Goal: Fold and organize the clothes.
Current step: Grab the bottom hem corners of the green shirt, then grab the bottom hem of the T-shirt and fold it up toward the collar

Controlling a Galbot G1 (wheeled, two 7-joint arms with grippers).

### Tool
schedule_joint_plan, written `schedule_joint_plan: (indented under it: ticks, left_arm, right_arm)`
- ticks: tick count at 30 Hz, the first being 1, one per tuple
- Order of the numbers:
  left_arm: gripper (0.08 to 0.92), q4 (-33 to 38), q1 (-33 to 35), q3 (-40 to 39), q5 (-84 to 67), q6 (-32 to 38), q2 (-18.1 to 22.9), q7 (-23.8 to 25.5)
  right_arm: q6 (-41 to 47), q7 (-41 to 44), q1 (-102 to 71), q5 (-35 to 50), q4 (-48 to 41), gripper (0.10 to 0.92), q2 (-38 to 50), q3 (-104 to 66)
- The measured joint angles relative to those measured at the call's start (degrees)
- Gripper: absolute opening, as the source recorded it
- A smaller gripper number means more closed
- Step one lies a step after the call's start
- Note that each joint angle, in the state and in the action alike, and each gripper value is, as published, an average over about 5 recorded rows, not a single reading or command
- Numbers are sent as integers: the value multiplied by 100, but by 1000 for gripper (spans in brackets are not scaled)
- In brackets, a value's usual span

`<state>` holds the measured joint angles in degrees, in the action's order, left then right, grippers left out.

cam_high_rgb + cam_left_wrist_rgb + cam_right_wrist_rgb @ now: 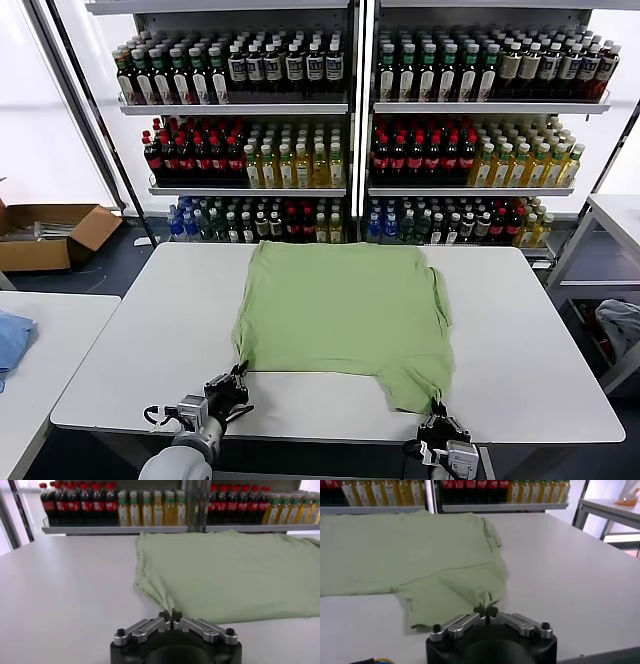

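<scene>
From the head view, the green shirt lies flat on the white bench, the left pincer and right pincer at its near corners. In the left wrist view, the left pincer is clenched on a thin point of hem; a lift could pull it free. In the right wrist view, the right pincer pinches a rumpled flap, which may fold unevenly.

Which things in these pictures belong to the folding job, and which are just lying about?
Job in hand:
- green shirt
- left pincer, shut on the shirt's near corner
- right pincer, shut on its sleeve

Lying about:
- bottle shelves
- cardboard box
- blue cloth
</scene>
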<state>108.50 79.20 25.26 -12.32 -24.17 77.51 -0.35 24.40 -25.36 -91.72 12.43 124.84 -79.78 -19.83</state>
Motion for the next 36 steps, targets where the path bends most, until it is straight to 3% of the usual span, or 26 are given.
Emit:
schedule_joint_plan:
  ticks: [10, 20, 36]
  left_arm:
    - [84, 168, -81, 42, -119, 435, 114, -86]
    - [84, 17, -464, -48, -256, 966, 69, -91]
    - [84, -1200, -1847, -405, -586, 1214, 74, -240]
  right_arm:
    - [-395, 315, 435, -49, 79, 108, 19, -189]
    - [-527, 416, 1470, -27, -400, 108, 209, -200]
    - [-565, 742, 3315, -39, -2141, 108, 430, 38]
